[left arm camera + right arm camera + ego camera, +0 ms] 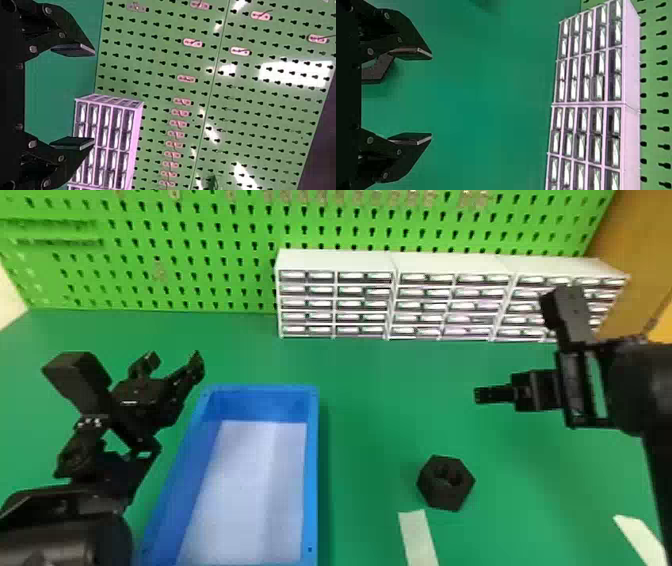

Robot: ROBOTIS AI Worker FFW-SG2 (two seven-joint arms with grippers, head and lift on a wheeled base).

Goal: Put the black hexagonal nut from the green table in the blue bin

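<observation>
- Well, the black hexagonal nut (446, 484) lay on the green table (370, 430), flat on one face with its hole upward. It sat to the right of the blue bin (311, 450), outside it and apart from its wall.
- A pale strip (419, 537) on the table began just beside the nut, on the near side, and ran toward the bottom edge of the head view. A second pale strip (640, 537) lay farther right.
- The left gripper (174, 362) was near the bin's far left corner, outside the rim, with its arm coming in from the lower left. Its jaws stood spread, with a wide gap between the two pads in the left wrist view.
- The right gripper (478, 395) pointed left from its arm at the right edge, farther from the robot than the nut and apart from it. Its jaws were spread as well, their flat pads facing each other across a gap in the right wrist view. A dark, angular piece, apparently the nut, showed there partly hidden behind the gripper.
- Behind all this, white drawer cabinets (330, 260) stood in a row along the table's back, before a green pegboard (200, 240) bearing small fittings (192, 42).
</observation>
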